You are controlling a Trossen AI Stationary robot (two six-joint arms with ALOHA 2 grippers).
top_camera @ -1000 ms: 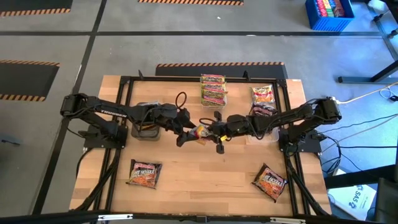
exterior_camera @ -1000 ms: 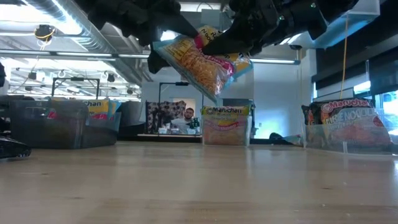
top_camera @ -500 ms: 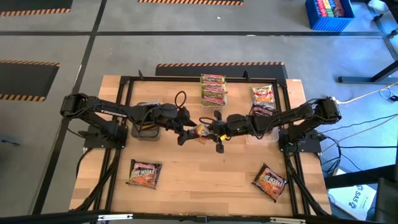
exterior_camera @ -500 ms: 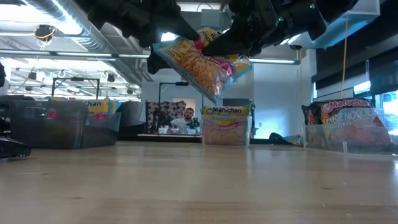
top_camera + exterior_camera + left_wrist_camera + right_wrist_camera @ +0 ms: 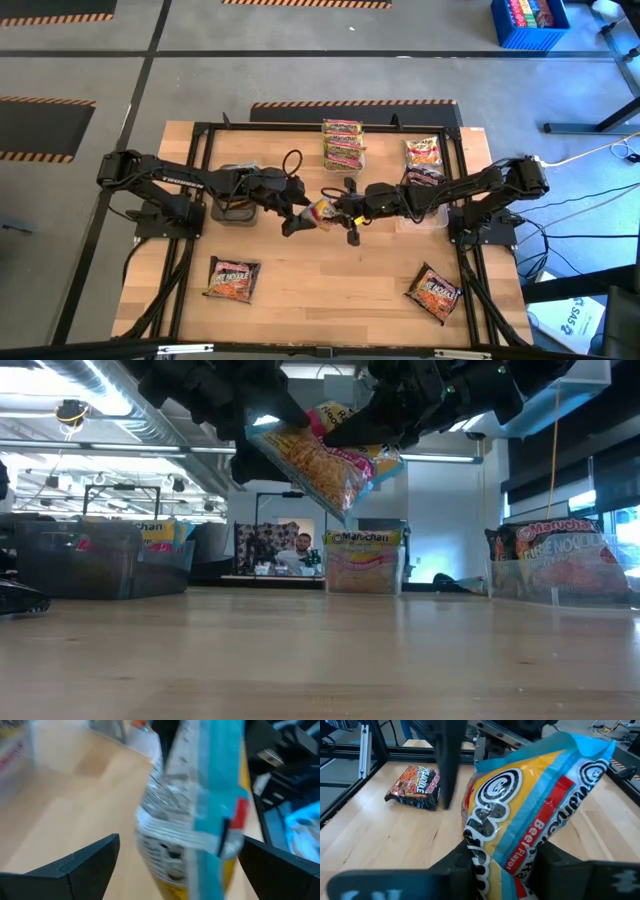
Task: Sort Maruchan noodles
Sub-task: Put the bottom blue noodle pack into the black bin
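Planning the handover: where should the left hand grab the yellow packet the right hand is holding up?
Grip the free lower half of the yellow packet, coming from the left arm's side. The right hand pinches its upper end, so the packet hangs tilted above the table with its flat body sticking out toward the open left hand. Close across the thin faces, not the edges.

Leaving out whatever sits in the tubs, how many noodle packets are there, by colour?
Dark brown flat plastic noodle packets, lying on the wooden table: 2
Yellow blue-edged plastic noodle packet, held aloft: 1
Total: 3
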